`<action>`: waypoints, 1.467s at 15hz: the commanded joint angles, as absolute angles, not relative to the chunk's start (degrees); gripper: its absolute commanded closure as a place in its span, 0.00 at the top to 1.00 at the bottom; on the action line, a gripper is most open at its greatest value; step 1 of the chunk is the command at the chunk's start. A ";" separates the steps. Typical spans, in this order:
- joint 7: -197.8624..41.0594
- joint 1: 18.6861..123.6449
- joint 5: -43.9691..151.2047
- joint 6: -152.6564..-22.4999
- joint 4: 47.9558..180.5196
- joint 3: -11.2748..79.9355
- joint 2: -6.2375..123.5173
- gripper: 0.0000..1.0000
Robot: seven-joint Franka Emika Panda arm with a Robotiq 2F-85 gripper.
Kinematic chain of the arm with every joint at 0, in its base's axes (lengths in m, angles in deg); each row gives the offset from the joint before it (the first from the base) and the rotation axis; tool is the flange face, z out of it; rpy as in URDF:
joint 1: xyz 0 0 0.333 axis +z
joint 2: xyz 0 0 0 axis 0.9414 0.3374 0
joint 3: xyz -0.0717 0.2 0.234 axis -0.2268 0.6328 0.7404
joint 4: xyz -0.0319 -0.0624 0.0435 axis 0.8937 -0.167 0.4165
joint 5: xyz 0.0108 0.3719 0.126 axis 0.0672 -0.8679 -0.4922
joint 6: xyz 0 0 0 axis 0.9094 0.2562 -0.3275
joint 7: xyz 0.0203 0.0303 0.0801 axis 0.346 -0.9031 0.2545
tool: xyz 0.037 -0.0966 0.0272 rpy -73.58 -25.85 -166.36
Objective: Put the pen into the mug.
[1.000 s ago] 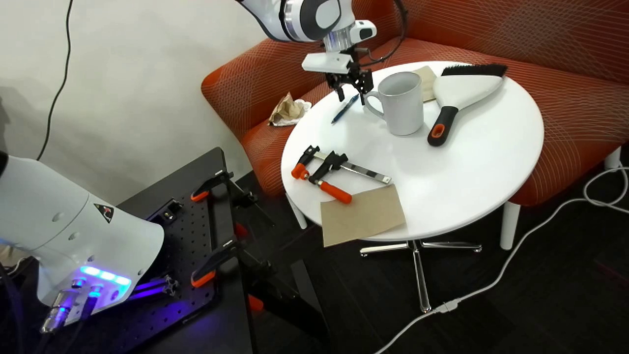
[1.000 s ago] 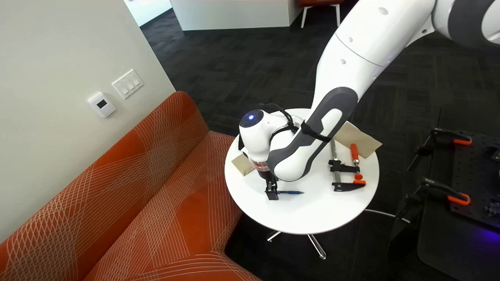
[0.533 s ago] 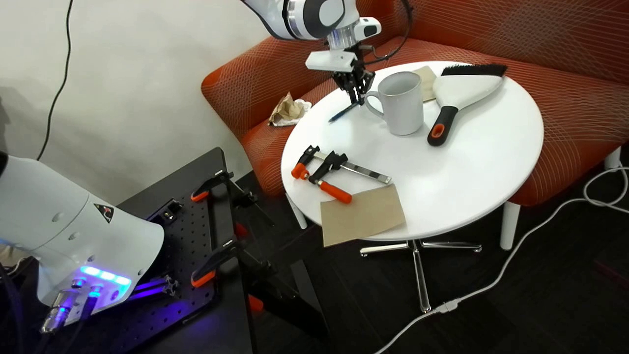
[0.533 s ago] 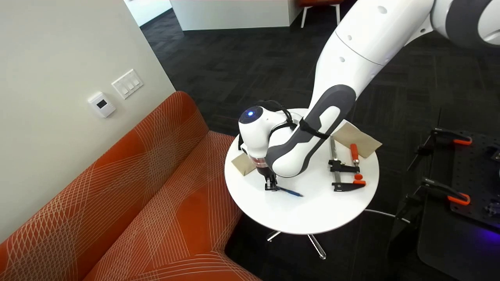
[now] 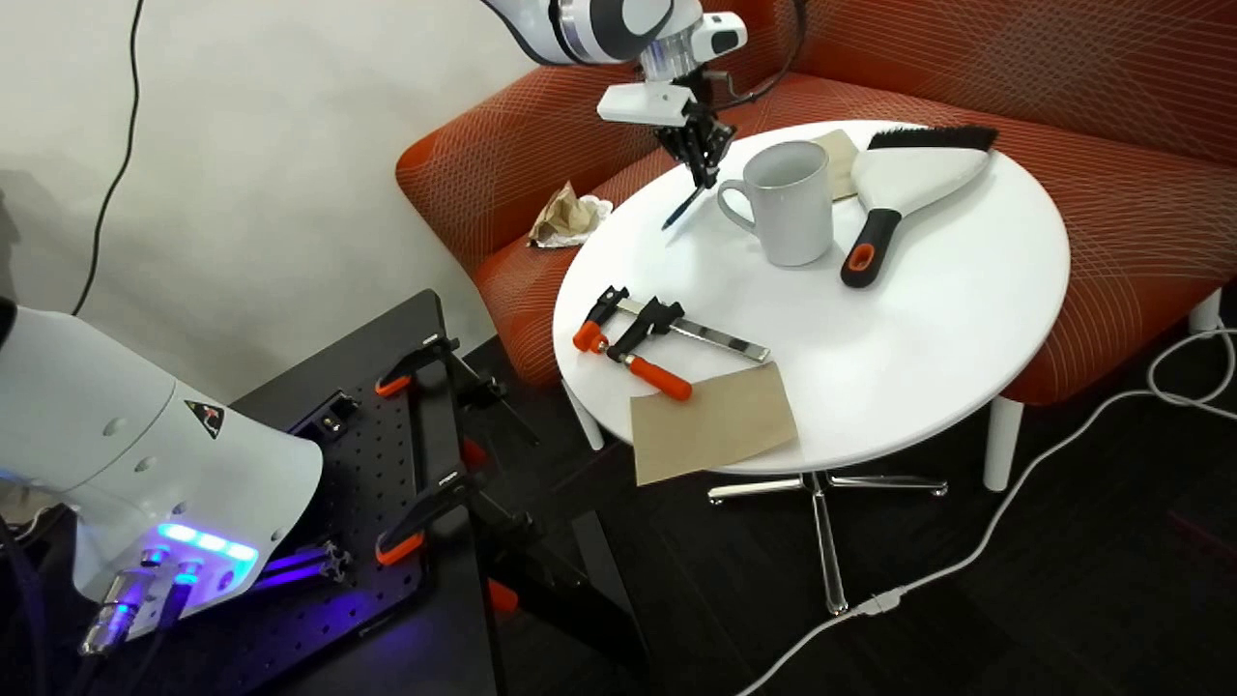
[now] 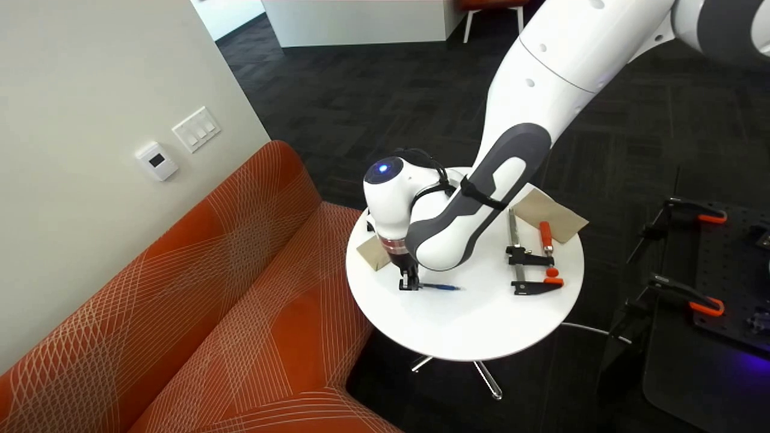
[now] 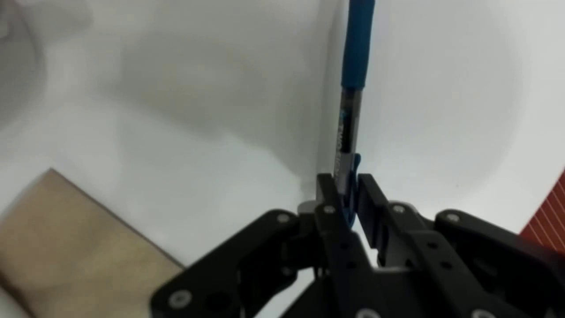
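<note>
Pen newly clamped in our fingers, we likely carry next: mug at its three o'clock in an exterior view.

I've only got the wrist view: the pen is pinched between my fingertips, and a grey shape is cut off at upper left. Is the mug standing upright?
Observer: Yes, in an exterior view the mug stands upright, mouth up.
Operator: Which way does its handle face?
Observer: Toward the gripper.
Operator: Anything on the round table I'm missing?
Observer: An orange-and-black bar clamp lies on the side nearer the robot's base.
</note>
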State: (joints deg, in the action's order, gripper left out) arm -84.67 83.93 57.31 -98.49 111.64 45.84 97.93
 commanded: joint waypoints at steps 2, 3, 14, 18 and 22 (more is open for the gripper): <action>-79.49 85.29 56.41 -98.21 119.42 44.83 86.99 0.04; -78.47 85.63 56.44 -97.71 120.40 44.62 85.06 0.04; -72.93 86.00 57.01 -89.48 129.71 45.11 65.09 0.04; -73.77 85.70 56.94 -89.23 127.86 45.66 66.24 0.17; -73.77 85.68 56.94 -89.19 128.39 45.73 66.01 0.17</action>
